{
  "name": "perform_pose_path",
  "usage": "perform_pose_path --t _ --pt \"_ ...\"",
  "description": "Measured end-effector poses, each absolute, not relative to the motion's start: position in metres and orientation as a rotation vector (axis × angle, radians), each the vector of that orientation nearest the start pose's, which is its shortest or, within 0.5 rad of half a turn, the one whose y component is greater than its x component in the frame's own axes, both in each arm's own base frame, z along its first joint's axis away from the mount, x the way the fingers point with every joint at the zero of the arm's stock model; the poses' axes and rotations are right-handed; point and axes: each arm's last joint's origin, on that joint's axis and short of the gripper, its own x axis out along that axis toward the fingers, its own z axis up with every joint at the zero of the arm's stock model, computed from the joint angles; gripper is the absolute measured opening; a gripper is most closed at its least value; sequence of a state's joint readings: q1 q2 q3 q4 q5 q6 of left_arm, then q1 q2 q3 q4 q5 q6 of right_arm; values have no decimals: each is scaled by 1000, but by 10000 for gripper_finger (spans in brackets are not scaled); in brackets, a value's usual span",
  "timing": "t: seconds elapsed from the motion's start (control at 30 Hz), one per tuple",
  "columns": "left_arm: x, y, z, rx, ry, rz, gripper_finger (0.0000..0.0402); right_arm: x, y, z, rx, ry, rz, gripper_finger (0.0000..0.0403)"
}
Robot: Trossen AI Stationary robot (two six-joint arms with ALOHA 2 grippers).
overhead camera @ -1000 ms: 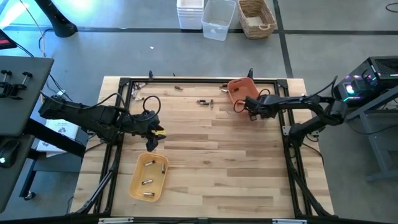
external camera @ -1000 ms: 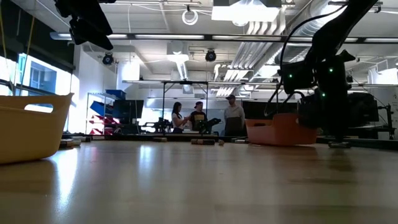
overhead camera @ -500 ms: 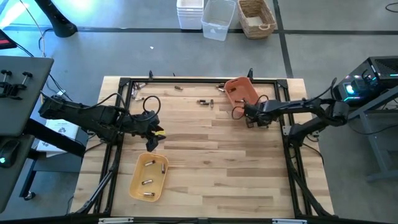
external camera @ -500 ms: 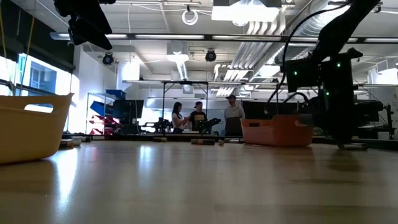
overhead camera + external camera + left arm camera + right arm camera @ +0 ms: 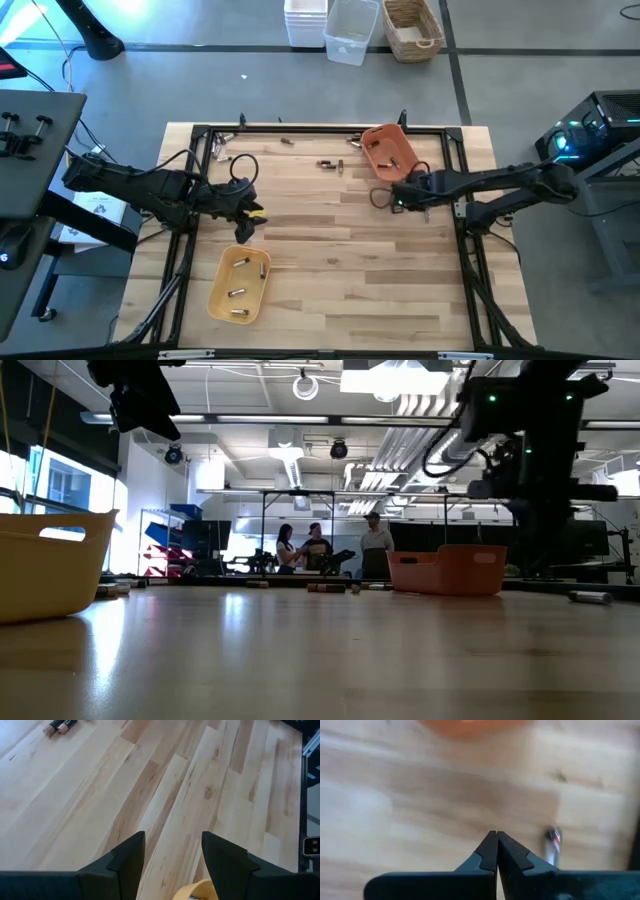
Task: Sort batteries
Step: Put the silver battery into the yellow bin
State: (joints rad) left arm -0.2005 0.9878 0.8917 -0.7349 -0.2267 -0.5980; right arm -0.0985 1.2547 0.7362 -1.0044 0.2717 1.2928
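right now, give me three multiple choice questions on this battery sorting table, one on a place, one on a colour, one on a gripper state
1. Where does the orange tray sit?
A. at the table's far edge, right of centre
B. at the near left corner
C. stacked in the yellow tray

2. What colour is the tray lying below the left gripper in the high view?
A. blue
B. yellow
C. white

3. How does the right gripper stand?
A. wide open
B. shut on a tray
C. shut, holding nothing

Answers:
1 A, the high view shows it by the far frame rail.
2 B, it is yellow with batteries inside.
3 C, the right wrist view shows its tips pressed together over bare wood.
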Motion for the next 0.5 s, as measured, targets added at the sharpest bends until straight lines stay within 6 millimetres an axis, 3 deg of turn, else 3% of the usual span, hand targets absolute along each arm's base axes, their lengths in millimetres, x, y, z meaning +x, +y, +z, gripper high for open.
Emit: perform_pose_path --t 0.1,0.2,0.5 --pt "187 -31 289 -377 767 277 188 162 -22 178 924 1160 -1298 5" --pt "187 -31 289 -351 769 269 188 155 -25 167 997 1144 -1294 28" --pt "187 -31 289 -351 768 273 188 147 -38 144 924 1135 -1405 156"
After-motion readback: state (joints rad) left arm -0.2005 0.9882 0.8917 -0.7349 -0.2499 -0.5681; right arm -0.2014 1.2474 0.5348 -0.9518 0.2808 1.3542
